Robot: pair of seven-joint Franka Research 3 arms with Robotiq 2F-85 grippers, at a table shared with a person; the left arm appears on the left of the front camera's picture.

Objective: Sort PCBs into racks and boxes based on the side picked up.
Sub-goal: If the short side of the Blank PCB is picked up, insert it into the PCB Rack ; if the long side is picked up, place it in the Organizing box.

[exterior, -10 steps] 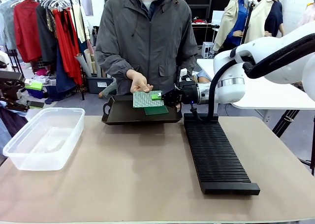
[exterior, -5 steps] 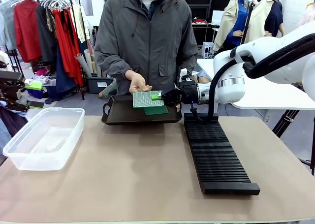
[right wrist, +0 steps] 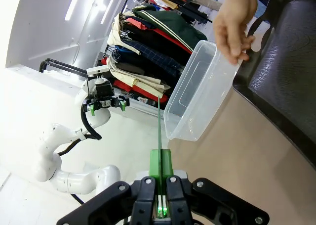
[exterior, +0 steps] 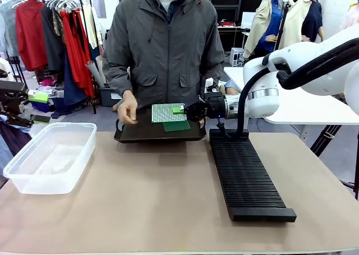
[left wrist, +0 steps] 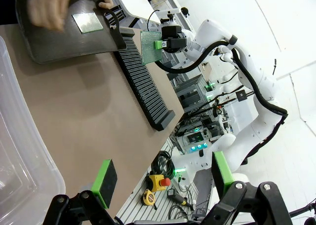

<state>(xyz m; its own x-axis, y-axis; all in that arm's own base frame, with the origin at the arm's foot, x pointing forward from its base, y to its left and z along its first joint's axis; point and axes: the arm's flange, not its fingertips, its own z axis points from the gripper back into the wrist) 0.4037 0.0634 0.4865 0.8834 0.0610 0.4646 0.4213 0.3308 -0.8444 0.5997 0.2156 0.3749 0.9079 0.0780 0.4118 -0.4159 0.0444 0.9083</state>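
**Green board aloft, held by one edge**

Green pads of the right gripper [exterior: 180,110] are clamped tight on one short edge of a PCB [exterior: 165,113]. The board hangs flat, dotted silvery face up, just above the black tray [exterior: 140,135], with its whole length sticking out unsupported. The left gripper [left wrist: 163,178] waits well back, jaws spread wide and holding nothing.

Here's the danger. A quick swing could make the board droop or twist out of that thin grip. The person's hand [exterior: 128,110] is moving by the tray's left end, close to any path toward the clear box [exterior: 50,157]. If the board goes to the rack [exterior: 247,174] instead, it has to be stood on edge, and a small tilt would jam it across the slots.

The right wrist view shows the PCB only edge-on, as a thin line, so how deep the pads bite is impossible to judge. A second board [exterior: 177,126] lies on the tray partly under the held one, and glare makes its face hard to read.
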